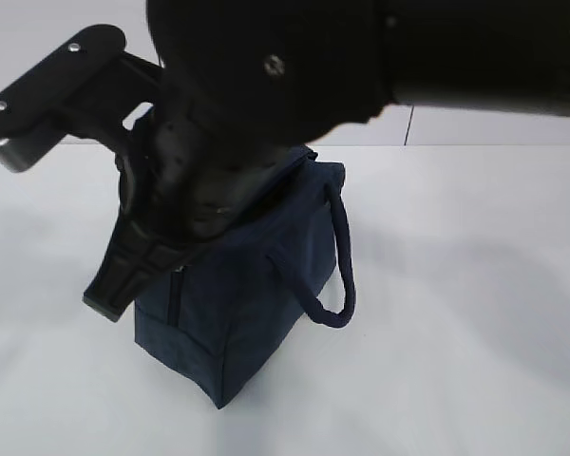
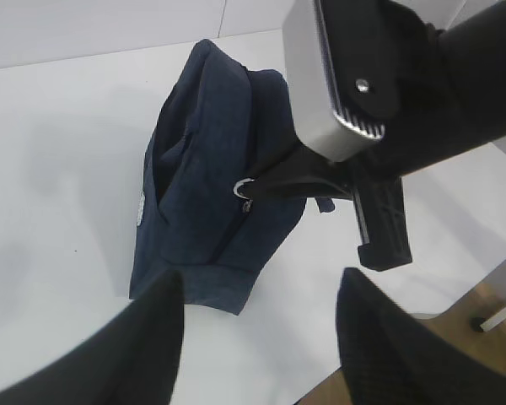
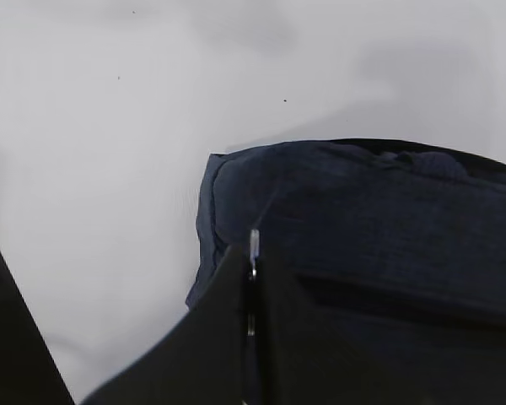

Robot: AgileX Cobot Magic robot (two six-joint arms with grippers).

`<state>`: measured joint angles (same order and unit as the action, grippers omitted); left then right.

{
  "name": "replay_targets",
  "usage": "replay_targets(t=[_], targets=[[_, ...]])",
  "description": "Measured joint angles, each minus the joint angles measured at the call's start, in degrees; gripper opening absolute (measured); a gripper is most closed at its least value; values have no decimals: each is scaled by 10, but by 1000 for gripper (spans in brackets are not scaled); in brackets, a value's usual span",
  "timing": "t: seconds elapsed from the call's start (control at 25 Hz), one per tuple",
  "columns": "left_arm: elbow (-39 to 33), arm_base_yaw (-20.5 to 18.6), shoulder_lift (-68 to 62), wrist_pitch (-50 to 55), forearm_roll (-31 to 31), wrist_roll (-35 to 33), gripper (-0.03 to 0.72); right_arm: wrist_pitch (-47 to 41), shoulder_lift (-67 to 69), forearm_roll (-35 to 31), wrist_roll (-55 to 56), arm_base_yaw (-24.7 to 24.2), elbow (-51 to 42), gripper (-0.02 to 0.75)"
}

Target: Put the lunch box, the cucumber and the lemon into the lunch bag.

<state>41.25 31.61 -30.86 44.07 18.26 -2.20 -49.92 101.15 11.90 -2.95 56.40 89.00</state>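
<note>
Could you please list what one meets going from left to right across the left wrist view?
Small round white logo on the boxy dark navy fabric lunch bag → metal ring zipper pull → the right arm's black hand, shut on that pull → the right arm's silver-edged wrist housing.

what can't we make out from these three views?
- Lunch bag top opening: exterior view, blocked by the right arm.
- Lunch box, cucumber, lemon: seen in no view; whether they are inside the bag can't be told.
- Right end effector tips: right wrist view, dark against the dark fabric; they look shut at the metal zipper pull, contact unclear.
- Left end effector: left wrist view, cut off by the bottom edge.
</note>
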Motion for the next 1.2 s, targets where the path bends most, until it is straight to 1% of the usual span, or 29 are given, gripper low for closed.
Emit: replay_targets(t=[0.2, 0.4, 0.6, 1.2], targets=[[0, 0, 0, 0, 0, 0, 404, -78, 25, -9, -20, 0, 73, 20], [0, 0, 0, 0, 0, 0, 404, -118, 50, -13, -36, 0, 116, 20], [0, 0, 0, 0, 0, 0, 404, -152, 69, -32, -57, 0, 124, 20], [0, 0, 0, 0, 0, 0, 404, -188, 79, -42, -77, 0, 126, 20]])
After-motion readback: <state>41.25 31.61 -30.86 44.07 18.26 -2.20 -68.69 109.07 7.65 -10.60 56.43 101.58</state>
